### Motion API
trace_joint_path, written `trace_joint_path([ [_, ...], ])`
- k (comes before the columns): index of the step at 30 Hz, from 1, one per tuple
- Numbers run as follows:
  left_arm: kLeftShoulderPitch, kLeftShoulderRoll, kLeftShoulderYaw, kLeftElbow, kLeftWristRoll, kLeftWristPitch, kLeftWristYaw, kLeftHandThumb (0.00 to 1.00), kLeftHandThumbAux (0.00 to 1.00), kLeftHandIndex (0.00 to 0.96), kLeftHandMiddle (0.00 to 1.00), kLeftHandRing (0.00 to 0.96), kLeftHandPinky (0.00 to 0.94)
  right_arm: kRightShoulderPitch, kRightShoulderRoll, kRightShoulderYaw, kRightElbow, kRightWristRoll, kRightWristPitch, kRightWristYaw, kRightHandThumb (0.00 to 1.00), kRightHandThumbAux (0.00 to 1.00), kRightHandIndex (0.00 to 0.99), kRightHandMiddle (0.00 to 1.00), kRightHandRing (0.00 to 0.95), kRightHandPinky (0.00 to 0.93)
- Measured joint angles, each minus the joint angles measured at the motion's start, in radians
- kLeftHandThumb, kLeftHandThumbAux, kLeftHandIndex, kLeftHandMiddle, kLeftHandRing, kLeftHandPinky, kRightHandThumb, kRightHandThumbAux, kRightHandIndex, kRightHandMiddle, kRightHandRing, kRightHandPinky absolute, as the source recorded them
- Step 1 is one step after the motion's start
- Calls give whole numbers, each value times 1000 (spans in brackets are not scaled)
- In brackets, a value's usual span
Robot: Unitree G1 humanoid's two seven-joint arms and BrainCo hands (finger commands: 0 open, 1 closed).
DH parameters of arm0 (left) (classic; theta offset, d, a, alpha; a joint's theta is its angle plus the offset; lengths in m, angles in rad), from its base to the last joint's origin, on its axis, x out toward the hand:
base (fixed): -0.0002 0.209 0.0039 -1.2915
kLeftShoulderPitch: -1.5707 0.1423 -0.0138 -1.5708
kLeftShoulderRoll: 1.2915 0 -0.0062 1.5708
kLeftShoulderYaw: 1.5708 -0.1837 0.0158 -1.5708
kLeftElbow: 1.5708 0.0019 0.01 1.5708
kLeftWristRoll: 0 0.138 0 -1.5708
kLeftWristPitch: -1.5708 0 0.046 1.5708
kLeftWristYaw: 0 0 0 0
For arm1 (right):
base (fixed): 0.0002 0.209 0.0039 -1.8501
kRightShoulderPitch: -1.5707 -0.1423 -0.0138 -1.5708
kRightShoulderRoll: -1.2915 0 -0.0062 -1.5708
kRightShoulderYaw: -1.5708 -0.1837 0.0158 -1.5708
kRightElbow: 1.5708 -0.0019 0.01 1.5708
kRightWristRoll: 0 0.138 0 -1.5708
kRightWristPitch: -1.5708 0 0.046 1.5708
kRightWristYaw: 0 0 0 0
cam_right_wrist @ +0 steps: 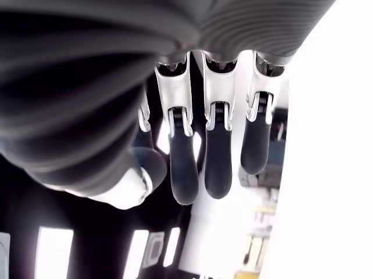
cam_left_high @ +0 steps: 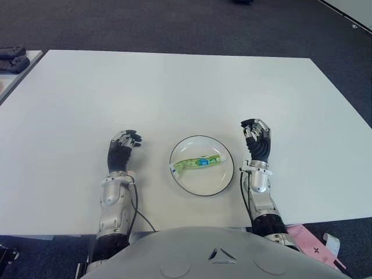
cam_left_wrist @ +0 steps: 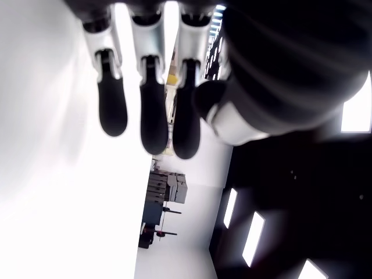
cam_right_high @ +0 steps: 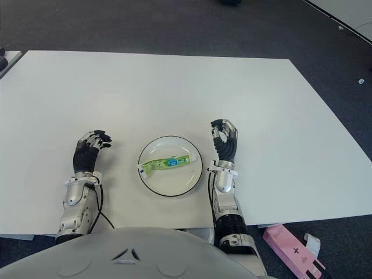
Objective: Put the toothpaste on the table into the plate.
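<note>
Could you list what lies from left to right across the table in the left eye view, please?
left hand → plate holding the toothpaste → right hand, all on the table.

White worktop (cam_left_high: 174, 87) on dark grey carpet floor (cam_left_high: 145, 23). Second pale table (cam_left_high: 9, 78) beyond worktop's left edge. Pink box (cam_right_high: 290, 250) on floor near right front corner.

Left hand (cam_left_high: 122, 150): forearm stretched forward, fingers loosely curled, holding nothing.
Right hand (cam_left_high: 256, 142): forearm forward, fingers relaxed, empty.
</note>
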Motion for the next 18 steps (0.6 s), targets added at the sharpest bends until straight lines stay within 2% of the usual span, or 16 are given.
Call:
trace_joint_path([
  [6, 0, 0, 1, -1, -1, 0, 0, 709, 726, 428, 510, 502, 480, 4, 1, -8, -5, 5, 22, 31, 703, 730, 432, 492, 475, 460],
  [11, 0, -1, 2, -3, -9, 3, 0, 709, 726, 428, 510, 506, 476, 5, -3, -10, 6, 5, 27, 54, 704, 730, 432, 491, 482, 461],
  [18, 0, -1, 2, -4, -17, 6, 0, 708, 727, 428, 510, 497, 473, 16, -8, -12, 3, 3, 72, 77, 704, 729, 431, 492, 486, 480],
])
